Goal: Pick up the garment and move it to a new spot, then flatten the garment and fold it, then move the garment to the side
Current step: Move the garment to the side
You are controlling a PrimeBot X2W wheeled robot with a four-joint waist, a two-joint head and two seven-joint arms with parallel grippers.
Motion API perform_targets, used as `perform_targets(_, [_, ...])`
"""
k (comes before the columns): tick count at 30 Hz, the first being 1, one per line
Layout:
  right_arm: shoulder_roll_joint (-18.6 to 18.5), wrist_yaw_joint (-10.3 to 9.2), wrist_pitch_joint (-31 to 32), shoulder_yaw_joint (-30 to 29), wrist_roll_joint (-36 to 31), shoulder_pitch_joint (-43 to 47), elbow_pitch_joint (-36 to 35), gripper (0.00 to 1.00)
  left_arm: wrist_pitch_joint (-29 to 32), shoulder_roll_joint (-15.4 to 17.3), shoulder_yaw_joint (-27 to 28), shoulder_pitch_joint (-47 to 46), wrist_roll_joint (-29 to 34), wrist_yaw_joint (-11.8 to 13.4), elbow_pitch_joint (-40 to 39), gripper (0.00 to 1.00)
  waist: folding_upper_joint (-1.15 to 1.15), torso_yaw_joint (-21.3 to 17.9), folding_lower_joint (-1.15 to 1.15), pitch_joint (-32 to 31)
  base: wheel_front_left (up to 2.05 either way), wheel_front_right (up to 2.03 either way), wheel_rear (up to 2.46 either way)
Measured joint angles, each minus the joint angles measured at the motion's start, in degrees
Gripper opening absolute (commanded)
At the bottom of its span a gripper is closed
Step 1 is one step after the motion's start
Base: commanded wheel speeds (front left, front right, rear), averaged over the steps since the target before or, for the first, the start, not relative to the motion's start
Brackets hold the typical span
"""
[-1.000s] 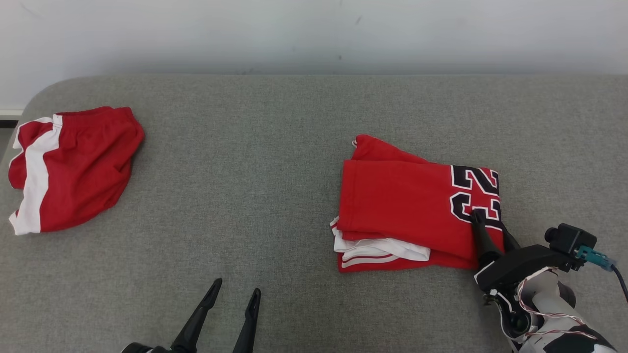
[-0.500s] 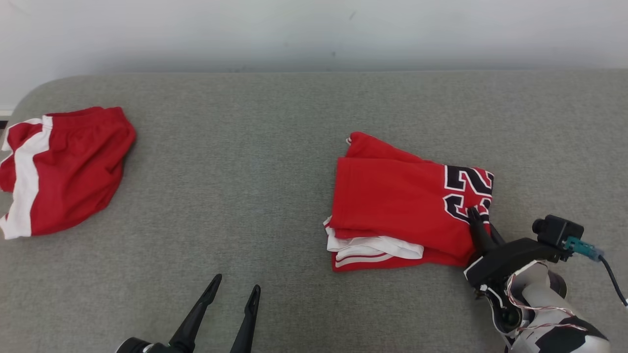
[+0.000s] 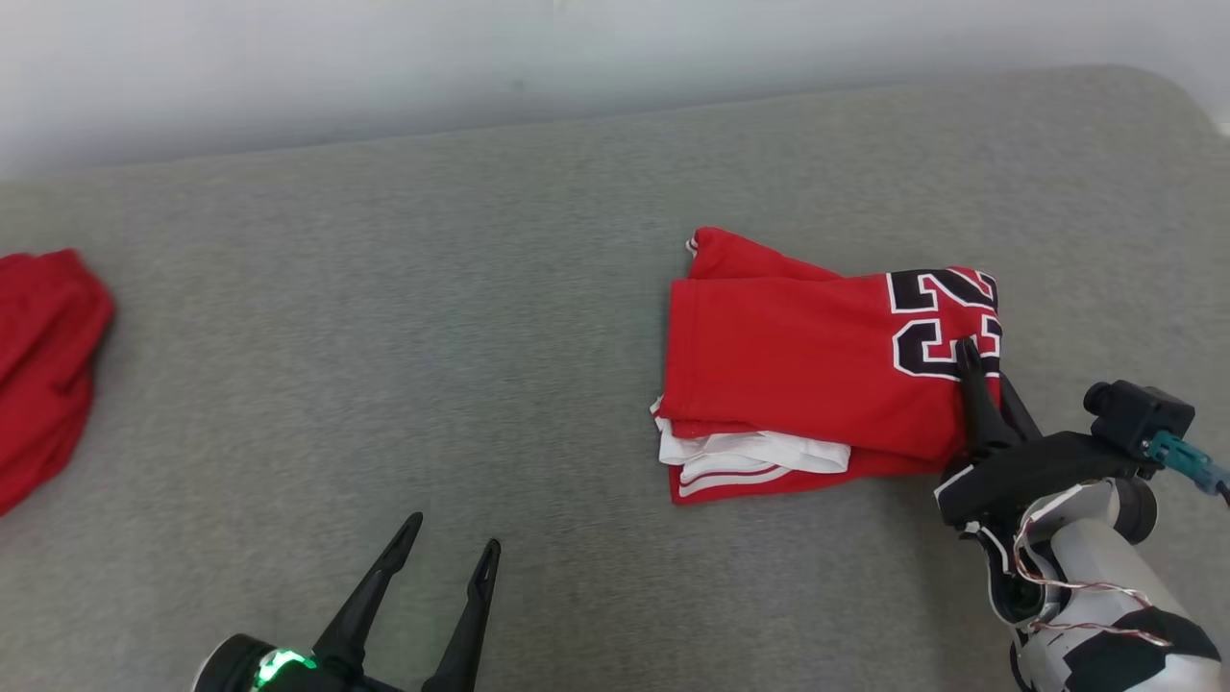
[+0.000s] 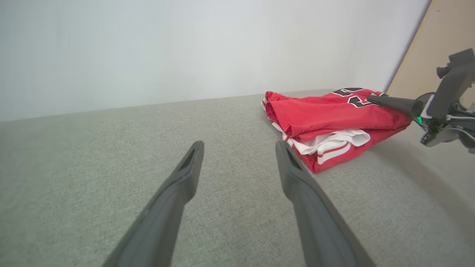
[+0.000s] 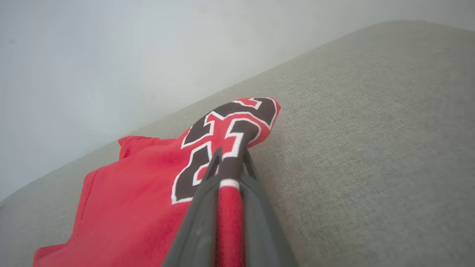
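Observation:
The garment point(image 3: 798, 365) is a folded red jersey with black-and-white numbers and white trim, lying right of centre on the grey padded surface point(image 3: 404, 308). Its right edge is pinched by my right gripper point(image 3: 972, 354), which is shut on the cloth at the numbers; the right wrist view shows red fabric squeezed between the two fingers point(image 5: 230, 163) with the garment point(image 5: 148, 193) spreading to the left. My left gripper point(image 3: 450, 538) hovers open near the front edge, well left of the garment point(image 4: 326, 118), nothing between its fingers point(image 4: 185, 174).
Another red garment point(image 3: 43, 365) lies at the far left edge of the surface. A pale wall runs behind the surface. Bare grey surface lies to the right of the held garment point(image 5: 371, 148) and between the two garments.
The right gripper has closed on the garment's right edge. The head camera has turned right, so the left red garment slid toward the frame edge. The left gripper stayed open.

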Motion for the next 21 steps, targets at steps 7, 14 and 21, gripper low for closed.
perform_targets(7, [2.8,0.0,0.0,-3.8,-4.5,3.1,-2.7,0.0,0.0,1.3,-0.2,-0.6,0.4,-0.4,-0.8,1.0,0.0,-6.2,0.0,0.8,0.0,0.0,0.0])
perform_targets(14, [4.4,0.0,0.0,-4.9,-6.1,5.0,-4.2,0.0,0.0,2.5,-0.8,-0.9,0.7,-0.4,-1.5,1.0,0.0,-12.8,0.0,1.3,0.0,0.0,0.0])
perform_targets(21, [4.3,0.0,0.0,-4.9,-8.8,5.3,-5.2,0.0,0.0,3.9,-1.8,-1.9,1.3,-0.4,-3.1,1.0,0.0,-18.6,0.0,2.6,0.0,0.0,0.0])
